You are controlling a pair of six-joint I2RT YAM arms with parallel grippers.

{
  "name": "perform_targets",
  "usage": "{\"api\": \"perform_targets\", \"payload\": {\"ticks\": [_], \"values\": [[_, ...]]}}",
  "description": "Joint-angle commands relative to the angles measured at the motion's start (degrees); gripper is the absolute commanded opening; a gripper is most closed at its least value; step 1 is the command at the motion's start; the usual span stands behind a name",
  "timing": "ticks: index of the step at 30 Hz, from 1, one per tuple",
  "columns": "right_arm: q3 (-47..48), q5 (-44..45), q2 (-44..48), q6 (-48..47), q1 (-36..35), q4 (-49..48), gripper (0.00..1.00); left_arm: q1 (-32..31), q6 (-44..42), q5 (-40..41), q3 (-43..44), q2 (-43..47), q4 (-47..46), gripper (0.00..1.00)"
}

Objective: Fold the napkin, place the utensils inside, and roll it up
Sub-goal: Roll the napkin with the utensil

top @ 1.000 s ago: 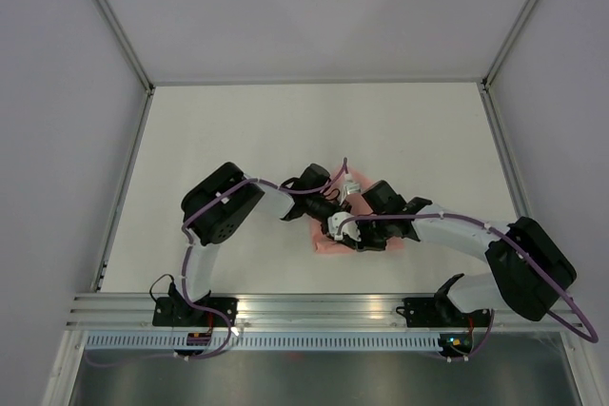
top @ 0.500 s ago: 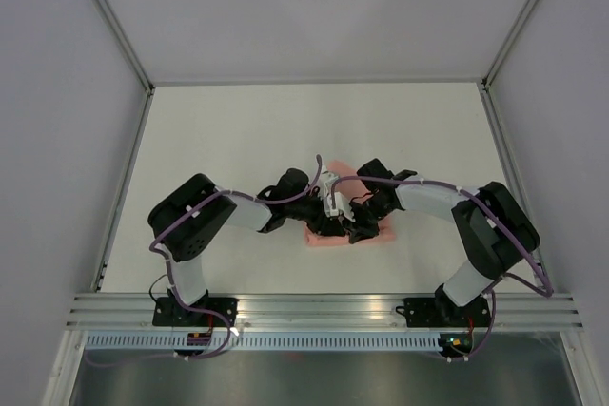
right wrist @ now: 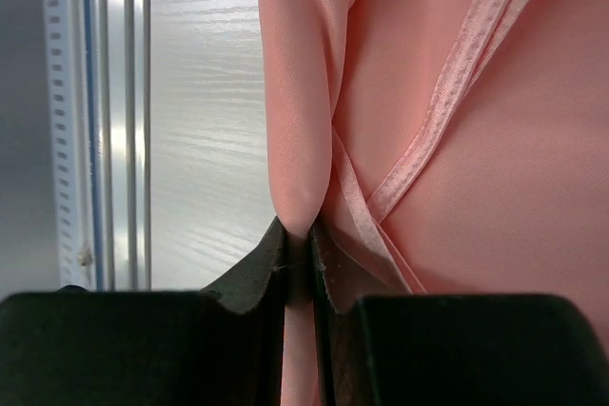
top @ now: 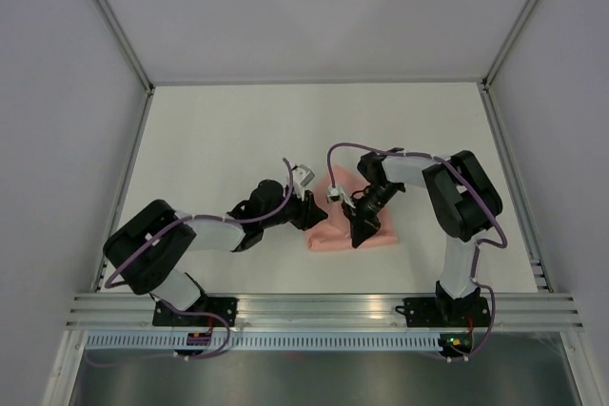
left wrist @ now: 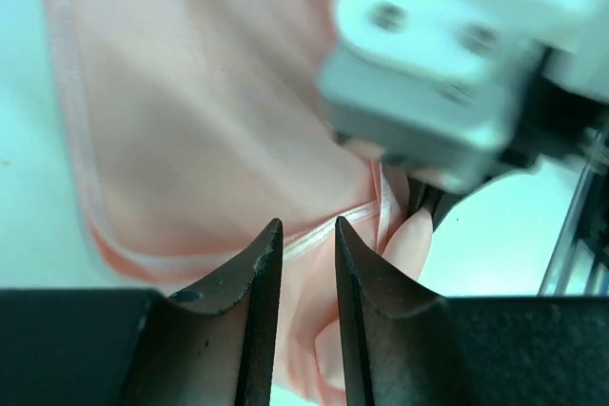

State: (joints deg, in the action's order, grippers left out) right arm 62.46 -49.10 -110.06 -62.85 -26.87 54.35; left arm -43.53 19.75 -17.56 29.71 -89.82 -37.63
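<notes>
While the fold looks half done, the table [top: 238, 130] has the napkin [top: 381, 235] near its front. The right gripper [right wrist: 298, 235] pinches a fold, and the left gripper [left wrist: 304, 235] is slightly parted, holding nothing. Next I'd carry that edge across evenly. Can't spot the utensils.

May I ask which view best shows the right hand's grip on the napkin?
The right wrist view: the right hand is shut on a raised fold of the napkin. From the top, the hand hides the pinch; the left wrist view shows mostly flat cloth.
</notes>
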Motion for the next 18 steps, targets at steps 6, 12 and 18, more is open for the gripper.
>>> {"api": "perform_targets", "payload": {"ticks": [6,12,18], "values": [[6.9,2.8,-10.8,-6.2,2.3,10.9,0.00,-14.6,-17.8,24.3,-4.8,8.0,-7.3,0.37],[9.2,2.4,-13.4,-6.3,2.9,12.8,0.01,-26.9,-32.7,30.6,1.4,2.7,1.1,0.42],[9.4,3.1,-15.0,-5.4,3.2,12.4,0.00,-32.6,-42.9,35.3,5.6,-6.0,2.5,0.47]]}}
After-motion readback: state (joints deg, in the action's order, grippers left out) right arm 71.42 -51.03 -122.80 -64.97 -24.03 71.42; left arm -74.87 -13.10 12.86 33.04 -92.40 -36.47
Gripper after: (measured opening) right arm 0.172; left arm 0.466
